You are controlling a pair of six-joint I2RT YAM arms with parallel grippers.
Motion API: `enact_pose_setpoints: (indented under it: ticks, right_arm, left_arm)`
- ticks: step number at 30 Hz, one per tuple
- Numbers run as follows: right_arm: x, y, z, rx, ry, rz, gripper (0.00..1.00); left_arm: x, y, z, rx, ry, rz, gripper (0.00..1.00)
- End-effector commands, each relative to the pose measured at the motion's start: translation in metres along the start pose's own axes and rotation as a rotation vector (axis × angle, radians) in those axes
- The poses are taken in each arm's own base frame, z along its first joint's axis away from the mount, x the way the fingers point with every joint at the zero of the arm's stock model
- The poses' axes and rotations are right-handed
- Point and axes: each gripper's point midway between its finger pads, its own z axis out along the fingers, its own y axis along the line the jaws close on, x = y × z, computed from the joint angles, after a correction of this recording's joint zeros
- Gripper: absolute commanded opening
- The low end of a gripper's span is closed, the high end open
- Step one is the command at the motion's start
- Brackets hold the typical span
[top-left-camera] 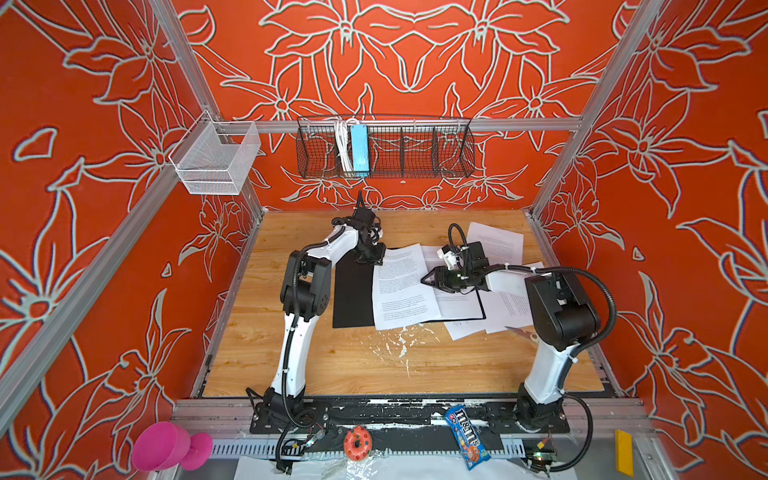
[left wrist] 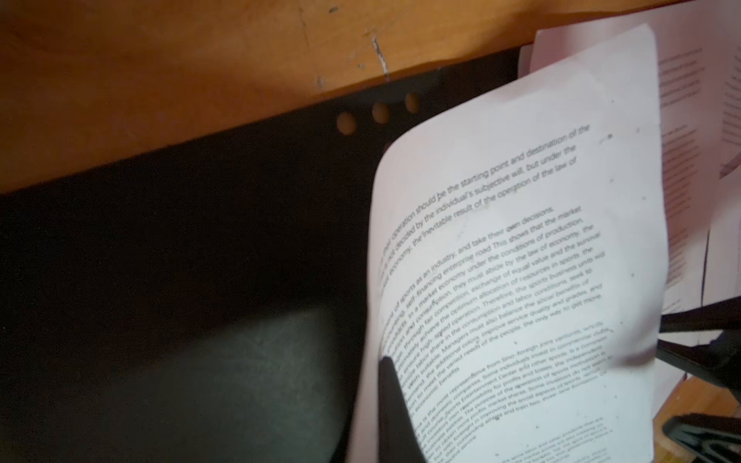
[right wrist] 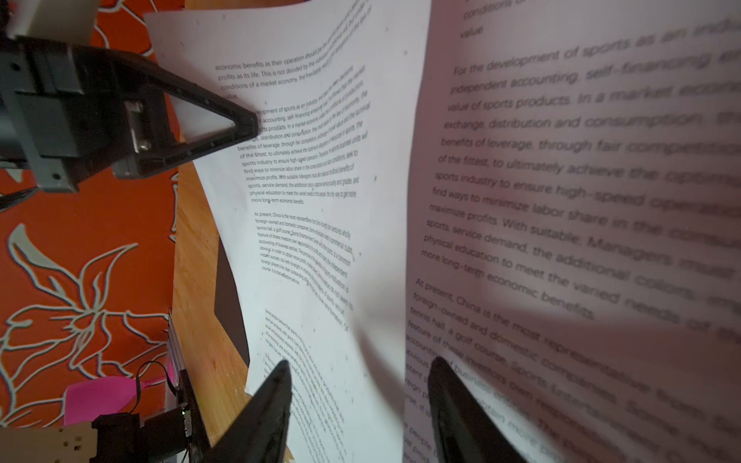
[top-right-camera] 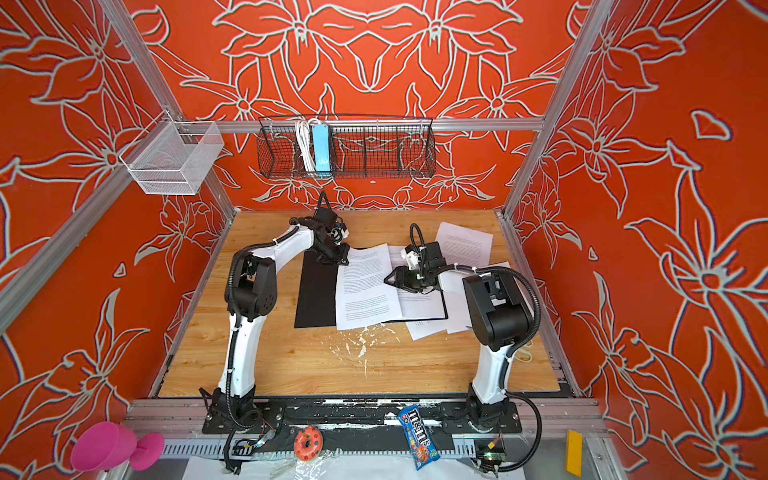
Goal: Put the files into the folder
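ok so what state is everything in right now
folder: open flat, black inside up
top sheet: on the folder, one edge curled up
other sheets: loose, overlapping, partly off the folder
left gripper: shut on top sheet
right gripper: open, low over the sheets

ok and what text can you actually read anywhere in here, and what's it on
"m&m's": candy bag.
"economic benefits as their operation should be": curled sheet.
"For the development of sports as an", "At present, China is the most": next sheet.
Remaining print and the far sheet: too small or blurred.
On the folder: no text shows.
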Motion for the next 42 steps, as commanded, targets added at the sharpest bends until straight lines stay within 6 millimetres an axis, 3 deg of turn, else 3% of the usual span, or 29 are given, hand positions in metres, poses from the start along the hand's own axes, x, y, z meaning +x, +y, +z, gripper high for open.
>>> enact_pose_setpoints:
  ticks: [1,8,21,30,36,42]
  right_arm:
    - [-0.01,0.005,0.005,-0.03,-0.006,-0.011,0.53]
    - [-0.01,0.011,0.011,-0.095,-0.001,0.009,0.39]
    - [-0.005,0.007,0.016,-0.108,0.013,0.03,0.24]
    - [-0.007,0.016,0.011,-0.135,0.01,0.03,0.02]
    - [-0.008,0.033,-0.006,-0.147,-0.016,0.005,0.0]
    - [-0.009,0.045,-0.026,-0.125,-0.03,-0.025,0.0]
  left_arm:
    - [0.001,0.0,0.0,0.021,0.007,-0.012,0.0]
    - [0.002,-0.001,0.003,0.034,0.004,-0.027,0.0]
    - [0.003,-0.001,0.007,0.044,0.006,-0.049,0.0]
    - [-0.001,-0.007,0.0,0.066,-0.009,-0.054,0.0]
    - [-0.01,-0.017,-0.021,0.074,-0.053,-0.053,0.02]
    - [-0.028,-0.038,-0.065,0.105,-0.156,-0.041,0.27]
